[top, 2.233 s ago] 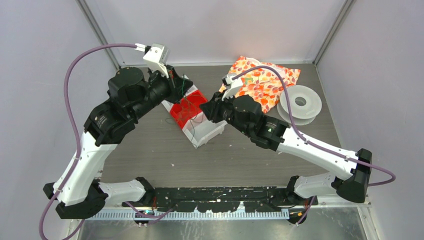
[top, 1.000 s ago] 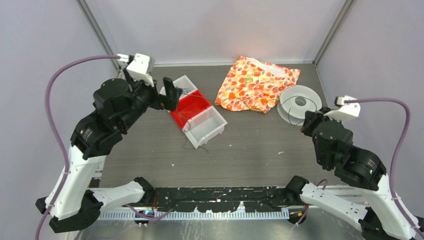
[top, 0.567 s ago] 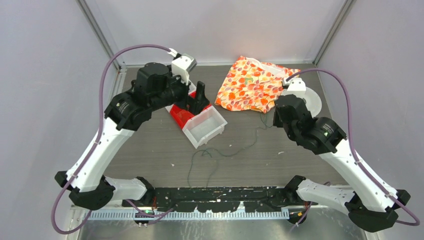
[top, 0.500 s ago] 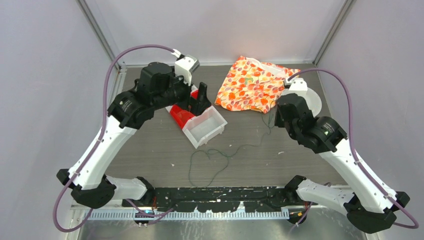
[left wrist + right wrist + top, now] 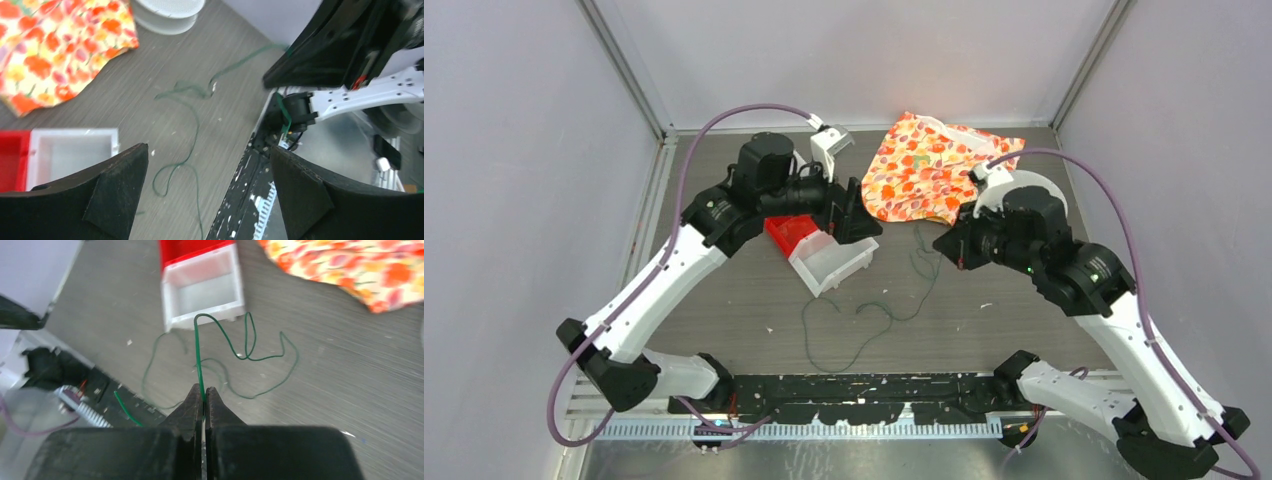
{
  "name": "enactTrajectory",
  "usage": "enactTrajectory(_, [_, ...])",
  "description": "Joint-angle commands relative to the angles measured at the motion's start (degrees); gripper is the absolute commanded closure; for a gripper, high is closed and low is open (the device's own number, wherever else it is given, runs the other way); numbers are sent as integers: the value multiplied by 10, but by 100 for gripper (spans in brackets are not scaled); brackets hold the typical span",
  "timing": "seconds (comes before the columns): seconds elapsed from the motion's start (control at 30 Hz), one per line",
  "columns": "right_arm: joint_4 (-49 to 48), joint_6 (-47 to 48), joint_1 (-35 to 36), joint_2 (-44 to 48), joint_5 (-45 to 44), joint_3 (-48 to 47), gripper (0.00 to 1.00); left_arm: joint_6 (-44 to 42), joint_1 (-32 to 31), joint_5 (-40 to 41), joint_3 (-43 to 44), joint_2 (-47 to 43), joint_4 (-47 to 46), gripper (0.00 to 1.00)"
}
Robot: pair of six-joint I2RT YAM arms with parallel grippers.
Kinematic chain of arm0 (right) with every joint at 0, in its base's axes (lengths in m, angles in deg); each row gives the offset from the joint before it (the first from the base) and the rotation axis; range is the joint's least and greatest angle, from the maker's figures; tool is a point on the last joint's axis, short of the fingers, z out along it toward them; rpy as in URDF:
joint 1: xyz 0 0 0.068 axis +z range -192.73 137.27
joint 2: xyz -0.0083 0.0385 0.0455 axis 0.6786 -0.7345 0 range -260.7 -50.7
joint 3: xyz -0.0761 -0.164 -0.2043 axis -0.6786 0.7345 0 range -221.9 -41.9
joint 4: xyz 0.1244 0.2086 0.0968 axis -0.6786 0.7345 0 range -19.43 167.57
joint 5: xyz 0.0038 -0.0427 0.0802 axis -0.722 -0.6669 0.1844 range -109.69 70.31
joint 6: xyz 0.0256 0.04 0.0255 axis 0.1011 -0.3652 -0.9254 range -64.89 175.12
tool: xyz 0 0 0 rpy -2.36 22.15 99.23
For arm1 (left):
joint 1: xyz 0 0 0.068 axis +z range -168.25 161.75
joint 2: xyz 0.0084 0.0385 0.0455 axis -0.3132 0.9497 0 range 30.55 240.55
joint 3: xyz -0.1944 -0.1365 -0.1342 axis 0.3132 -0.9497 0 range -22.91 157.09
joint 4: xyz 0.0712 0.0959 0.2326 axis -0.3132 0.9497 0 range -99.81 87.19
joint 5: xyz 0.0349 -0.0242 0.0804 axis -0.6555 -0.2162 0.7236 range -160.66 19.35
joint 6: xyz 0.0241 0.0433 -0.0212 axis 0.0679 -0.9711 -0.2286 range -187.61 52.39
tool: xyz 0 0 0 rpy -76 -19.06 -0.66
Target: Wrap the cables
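Observation:
The cable (image 5: 887, 318) is a thin dark-green wire lying in loose loops on the grey table, in front of the bins. My right gripper (image 5: 944, 247) hovers right of the white bin and is shut on one end of the wire. In the right wrist view the wire (image 5: 200, 350) rises from between the shut fingertips (image 5: 204, 392), and a short green tail sticks out to the left. My left gripper (image 5: 856, 215) hangs open over the bins with nothing in it. Its wrist view shows the wire (image 5: 192, 130) on the table beyond its wide-apart fingers (image 5: 115, 195).
A red bin (image 5: 789, 228) and a white bin (image 5: 836, 262) sit left of centre. A floral cloth (image 5: 924, 165) lies at the back. A white spool (image 5: 165, 10) stands at the back right, mostly behind my right arm. The black rail (image 5: 874, 385) runs along the near edge.
My left arm has swung right, from behind the bins to over them. My right arm has moved left toward the middle, dragging the wire's end; its loops have shifted on the table.

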Motion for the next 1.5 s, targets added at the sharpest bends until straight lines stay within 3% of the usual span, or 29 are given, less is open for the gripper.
enactTrajectory(0.0, [-30,30,0,-40,184,-29,100,26,1,-115,29,34,-109,9])
enactTrajectory(0.43, [-3,45,-1,-75,249,-77,100,-8,-6,-222,19,95,-182,11])
enactTrajectory(0.57, [0,42,0,-77,249,-80,99,-24,-6,-249,15,105,-183,16])
enactTrajectory(0.67, [-2,34,-1,-76,246,-76,99,-17,-6,-285,10,106,-199,22])
enactTrajectory(0.83, [-11,30,0,-68,239,-65,99,-10,-6,-310,11,109,-193,45])
enactTrajectory(1.0, [-14,30,0,-73,245,-63,99,0,-6,-305,6,118,-187,37])
enactTrajectory(1.07, [-10,32,0,-77,247,-66,99,5,-7,-309,6,122,-187,44])
enactTrajectory(1.2, [-6,42,0,-81,244,-68,99,12,-8,-327,8,130,-192,69])
enactTrajectory(1.3, [-8,44,0,-82,228,-65,99,-3,-8,-313,12,133,-173,98])
enactTrajectory(1.33, [-6,44,0,-85,215,-65,99,-4,-8,-301,13,131,-170,99])
enactTrajectory(1.37, [-1,42,-1,-89,197,-67,90,-2,-8,-285,13,130,-167,99])
enactTrajectory(1.43, [15,37,0,-97,158,-77,41,7,-8,-224,15,127,-158,100])
enactTrajectory(1.47, [25,34,-1,-98,129,-84,24,13,-8,-187,17,126,-150,100])
